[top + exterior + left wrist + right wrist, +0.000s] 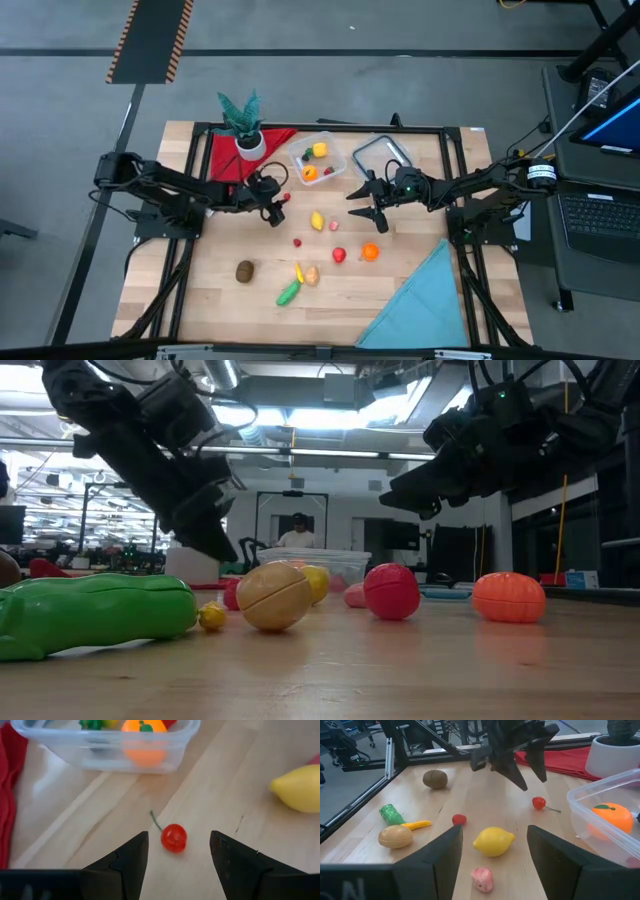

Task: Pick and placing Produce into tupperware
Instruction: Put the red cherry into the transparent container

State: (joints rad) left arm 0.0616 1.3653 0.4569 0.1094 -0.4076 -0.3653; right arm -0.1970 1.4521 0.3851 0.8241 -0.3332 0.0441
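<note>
The clear tupperware (318,160) stands at the table's far middle with an orange fruit (144,742) and other produce inside. A small red cherry (173,838) lies on the wood just near of it. My left gripper (275,207) hovers open above the cherry, slanting down, one finger to each side and apart from it. My right gripper (366,208) waits open and nearly level, above the table right of a yellow lemon (493,841). More produce lies loose on the table: a pink piece (482,879), a red one (339,255), an orange one (371,252) and a brown one (244,270).
A clear lid with a dark rim (382,152) lies right of the tupperware. A potted plant (245,125) stands on a red cloth (228,155) at the far left. A teal cloth (420,300) covers the near right corner. Green (288,292), tan (312,275) and yellow (298,271) pieces lie near the front.
</note>
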